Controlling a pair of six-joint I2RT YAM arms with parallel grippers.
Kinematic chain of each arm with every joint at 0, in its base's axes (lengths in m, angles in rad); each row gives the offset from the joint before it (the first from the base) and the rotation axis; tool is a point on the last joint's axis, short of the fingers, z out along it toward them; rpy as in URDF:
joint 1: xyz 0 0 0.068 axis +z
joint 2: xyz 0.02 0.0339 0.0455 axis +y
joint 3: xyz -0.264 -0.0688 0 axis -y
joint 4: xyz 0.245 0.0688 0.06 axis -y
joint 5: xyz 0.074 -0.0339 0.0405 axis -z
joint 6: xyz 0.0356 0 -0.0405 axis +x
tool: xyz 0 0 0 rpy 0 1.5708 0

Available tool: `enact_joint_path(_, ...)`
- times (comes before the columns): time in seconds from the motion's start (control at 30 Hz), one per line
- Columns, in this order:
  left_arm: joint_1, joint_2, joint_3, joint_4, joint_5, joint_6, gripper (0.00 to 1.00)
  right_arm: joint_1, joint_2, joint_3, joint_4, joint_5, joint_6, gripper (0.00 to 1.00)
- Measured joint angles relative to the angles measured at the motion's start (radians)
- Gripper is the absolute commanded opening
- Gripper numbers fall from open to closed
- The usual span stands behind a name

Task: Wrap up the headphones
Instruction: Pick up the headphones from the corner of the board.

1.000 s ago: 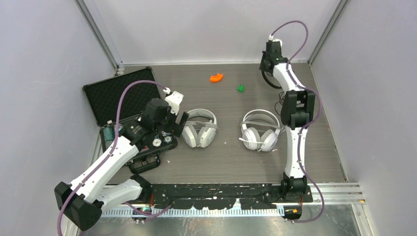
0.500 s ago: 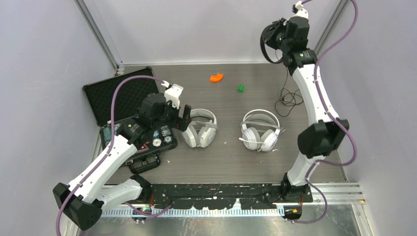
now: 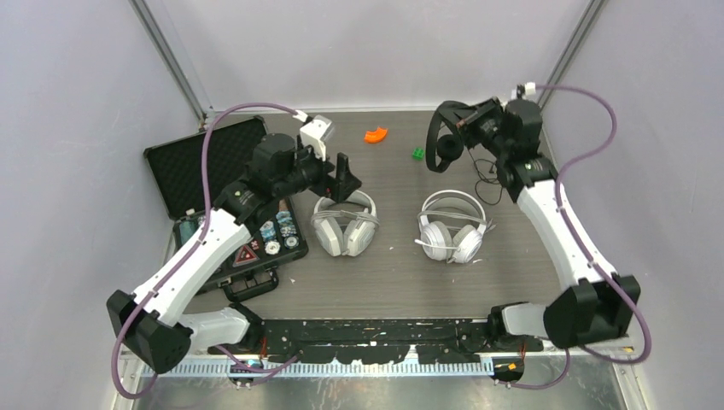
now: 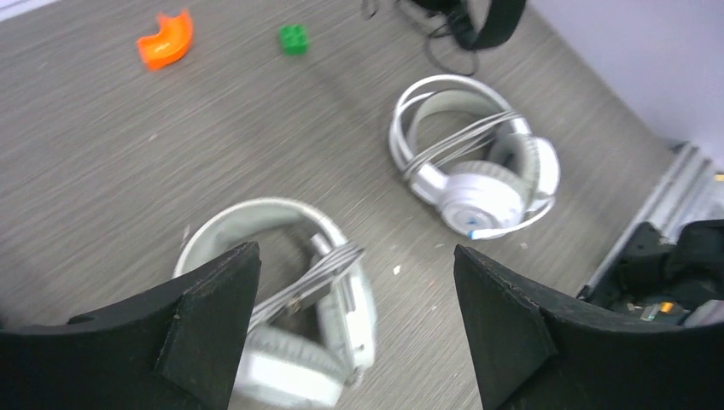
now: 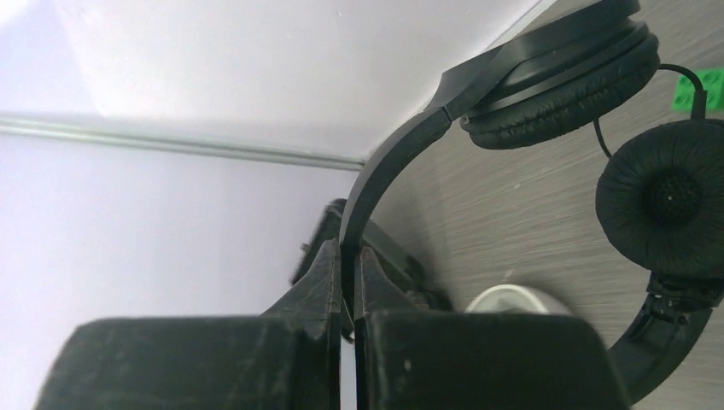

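Now the right arm has come up from its low position of a moment ago, and the right gripper (image 3: pixel 475 125) hangs the thin black headphones (image 3: pixel 439 141) over the far part of the grey wooden table (image 3: pixel 393 273). Their black cable (image 3: pixel 490 174) trails loose on the boards, so I judge that this headset is the one not yet wrapped.

Meanwhile the left arm has moved away from the black foam-lined case (image 3: pixel 201 162). The left gripper (image 3: pixel 341 178) hovers just behind the pale grey over-ear headphones (image 3: pixel 344 224), jaws wide and holding nothing.

Only the right wrist view shows the grip clearly: the fingers (image 5: pixel 320 282) are pinched closed on the flat black headband. The left wrist and top external views show the cords wound across the pale grey set and the white over-ear headphones (image 4: pixel 474 184). Both seem finished.
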Motion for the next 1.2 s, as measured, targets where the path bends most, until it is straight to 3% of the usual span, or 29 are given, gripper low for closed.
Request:
enact_joint_path(0.1,0.0,0.038,0.0,0.104,0.1,-0.011,0.92,0.019,-0.112,-0.137,0.086,0.068,0.161,0.0)
enact_joint_path(0.23,-0.006,0.109,0.011,0.272,0.175,-0.027,0.94,0.071,-0.16,-0.192,0.178,0.158,0.269,0.0)
enact_joint_path(0.47,-0.078,0.356,0.22,0.377,0.163,0.004,0.94,0.105,-0.162,-0.286,0.316,0.28,0.411,0.0)
enact_joint_path(0.77,-0.185,0.509,0.344,0.426,0.063,0.097,0.83,0.119,-0.185,-0.312,0.325,0.375,0.505,0.0)
enact_joint_path(0.93,-0.194,0.571,0.354,0.453,0.01,0.115,0.75,0.122,-0.197,-0.327,0.343,0.385,0.546,0.0)
enact_joint_path(1.13,-0.195,0.629,0.387,0.461,-0.012,0.116,0.73,0.123,-0.198,-0.34,0.359,0.385,0.566,0.0)
enact_joint_path(1.2,-0.195,0.629,0.386,0.467,-0.005,0.119,0.68,0.123,-0.198,-0.339,0.356,0.383,0.554,0.0)
